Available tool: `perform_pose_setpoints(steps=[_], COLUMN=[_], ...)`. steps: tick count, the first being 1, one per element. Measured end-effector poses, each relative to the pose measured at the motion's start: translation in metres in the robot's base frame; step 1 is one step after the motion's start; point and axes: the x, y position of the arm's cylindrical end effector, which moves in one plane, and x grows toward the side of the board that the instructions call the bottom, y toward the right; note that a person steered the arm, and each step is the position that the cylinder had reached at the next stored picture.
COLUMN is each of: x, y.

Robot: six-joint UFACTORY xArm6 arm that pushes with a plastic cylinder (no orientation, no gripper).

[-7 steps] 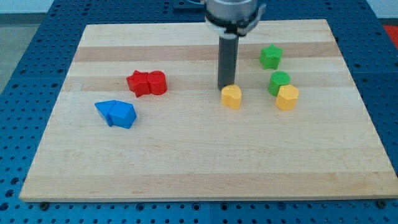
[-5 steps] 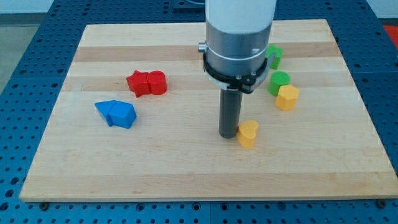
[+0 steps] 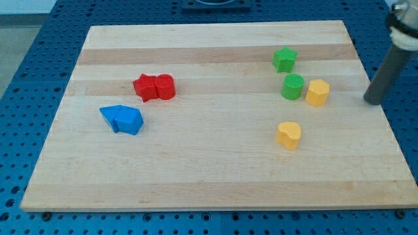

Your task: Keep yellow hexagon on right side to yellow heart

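Desk (image 3: 215,176) first: you are looking at a pale wooden board lying on a blue perforated base (image 3: 26,39). My tip (image 3: 373,102) stands near the view's right edge, at the end of a dark rod that leans in from the upper right. There is no gripper on this arm, so you have no spread or pinch to read; the rod ends bare and touches no block.

You will find the yellow hexagon (image 3: 317,93) to the left of my tip, clearly apart from it, with open board between them. It sits just beside the green cylinder (image 3: 292,86), on that cylinder's right; whether the two actually touch is hard to tell. The green star (image 3: 285,59) lies above the cylinder, towards the view's top, separate from it.

The yellow heart (image 3: 289,135) rests lower down, towards the view's bottom, well apart from my tip. The hexagon is above it and somewhat to its right, with a gap between the two yellow blocks.

On the view's left you see a red pair (image 3: 155,87), a star-like piece touching a rounder one. Below it and further left lie two blue blocks (image 3: 122,119) pressed together; their exact shapes are unclear.
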Motion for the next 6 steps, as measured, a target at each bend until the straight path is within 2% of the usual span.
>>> perform_pose_setpoints(steps=[1,2,4,5,6], x=[-0.037,-0.035,0.023,0.011,-0.036], y=[0.001,-0.032,-0.089,-0.084,-0.068])
